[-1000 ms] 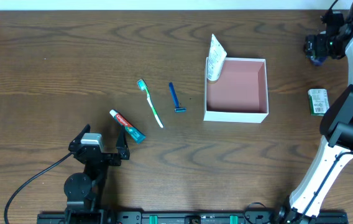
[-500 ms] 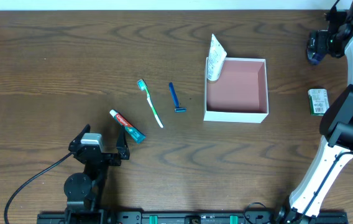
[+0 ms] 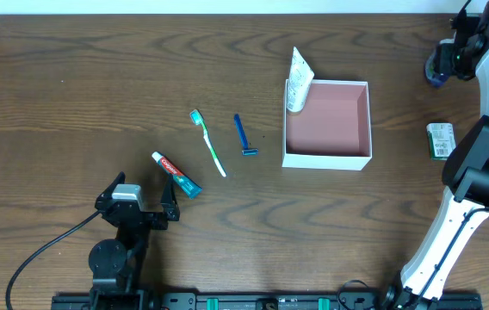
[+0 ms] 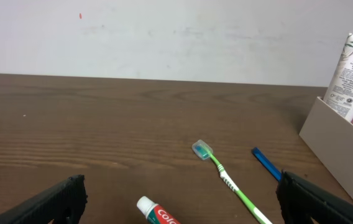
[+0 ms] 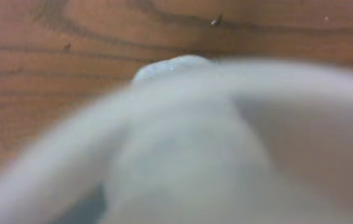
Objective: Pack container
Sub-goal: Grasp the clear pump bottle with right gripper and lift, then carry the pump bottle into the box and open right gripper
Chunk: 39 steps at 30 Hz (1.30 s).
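The container [image 3: 361, 120], a shallow white-walled box with a pink inside, stands right of centre. A white Pantene tube [image 3: 299, 79] leans over its far left wall, also showing as the tube [image 4: 352, 74] beside the container wall [image 4: 335, 149]. A green toothbrush [image 3: 207, 142], a blue razor [image 3: 243, 136] and a toothpaste tube [image 3: 176, 175] lie left of it. My left gripper [image 3: 141, 194] stands open just short of the toothpaste [image 4: 155, 211], holding nothing; its fingers [image 4: 58, 199] frame the view. My right gripper [image 3: 439, 72] hovers at the far right corner over a dark-blue thing. A blurred pale shape [image 5: 183, 143] fills its wrist view and hides its jaws.
A green-and-white soap packet [image 3: 440, 140] lies on the table right of the container, next to the right arm's elbow [image 3: 477, 164]. A pale wall [image 4: 164, 31] rises behind the table's far edge.
My right gripper has partly closed at the far right corner. The left arm and the items on the table have stayed put.
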Each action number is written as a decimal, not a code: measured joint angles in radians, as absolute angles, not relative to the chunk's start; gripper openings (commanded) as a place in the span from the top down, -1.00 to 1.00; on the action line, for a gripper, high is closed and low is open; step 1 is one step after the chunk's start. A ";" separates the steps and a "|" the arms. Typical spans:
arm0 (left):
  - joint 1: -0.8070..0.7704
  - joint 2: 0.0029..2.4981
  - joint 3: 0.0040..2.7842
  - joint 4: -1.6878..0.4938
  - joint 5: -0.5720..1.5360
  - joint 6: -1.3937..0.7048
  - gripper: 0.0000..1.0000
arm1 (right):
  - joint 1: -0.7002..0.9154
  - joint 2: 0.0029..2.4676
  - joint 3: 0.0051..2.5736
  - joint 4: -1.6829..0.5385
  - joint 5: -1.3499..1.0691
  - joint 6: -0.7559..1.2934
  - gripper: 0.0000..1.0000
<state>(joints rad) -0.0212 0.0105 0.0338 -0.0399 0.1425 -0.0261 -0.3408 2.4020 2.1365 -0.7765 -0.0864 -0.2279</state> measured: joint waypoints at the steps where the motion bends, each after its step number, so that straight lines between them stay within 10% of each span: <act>1: -0.021 0.010 0.034 -0.040 0.142 -0.026 -0.96 | -0.341 2.402 2.136 -0.775 -0.086 -0.224 0.07; 25: -0.021 0.010 0.034 -0.040 0.142 -0.026 -0.96 | -0.341 2.409 2.136 -0.739 -0.088 -0.144 0.75; 39: -0.021 0.010 0.034 -0.040 0.142 -0.026 -0.96 | -0.337 2.349 2.118 -0.847 -0.083 -0.102 0.76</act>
<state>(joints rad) -0.0212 0.0105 0.0338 -0.0399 0.1425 -0.0261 -0.3367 2.3493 2.1178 -0.8471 -0.0826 -0.1024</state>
